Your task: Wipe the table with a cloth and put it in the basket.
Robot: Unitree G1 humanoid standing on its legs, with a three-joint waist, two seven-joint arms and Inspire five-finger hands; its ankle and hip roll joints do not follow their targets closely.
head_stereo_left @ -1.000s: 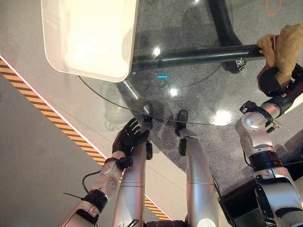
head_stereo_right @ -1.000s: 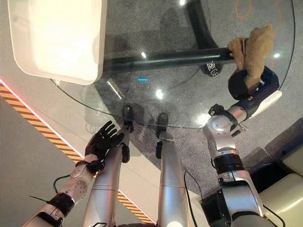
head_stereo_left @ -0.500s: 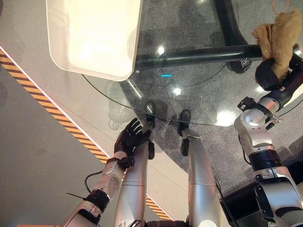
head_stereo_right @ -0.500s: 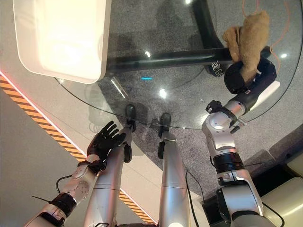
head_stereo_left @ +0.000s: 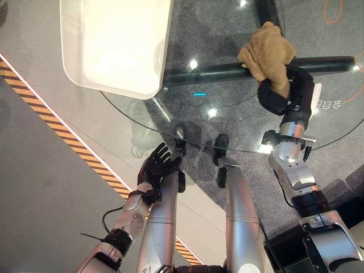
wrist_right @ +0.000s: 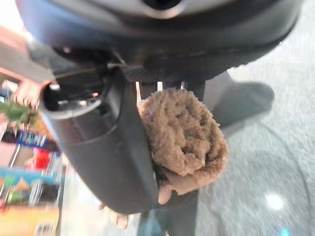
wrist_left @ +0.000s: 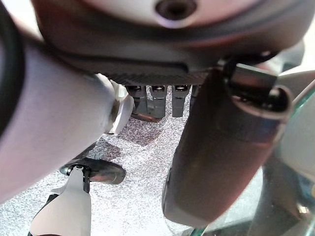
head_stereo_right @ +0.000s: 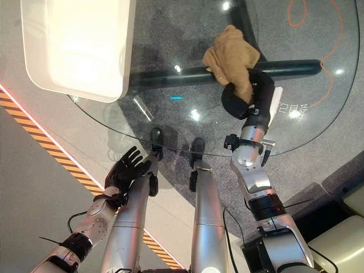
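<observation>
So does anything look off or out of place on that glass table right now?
Nothing stands out. The right hand grips the tan cloth over the glass table, bunched rather than spread flat. The white basket sits at the table's far left, overhanging its edge somewhat. The left hand hangs open below the table's near edge.

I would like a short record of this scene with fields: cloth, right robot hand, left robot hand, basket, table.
cloth: brown cloth, bunched, held over the glass table
right robot hand: right robot hand curled round the cloth
left robot hand: left robot hand open, idle, below the near table edge
basket: white basket at the table's far left
table: round glass table, dark frame beneath
</observation>
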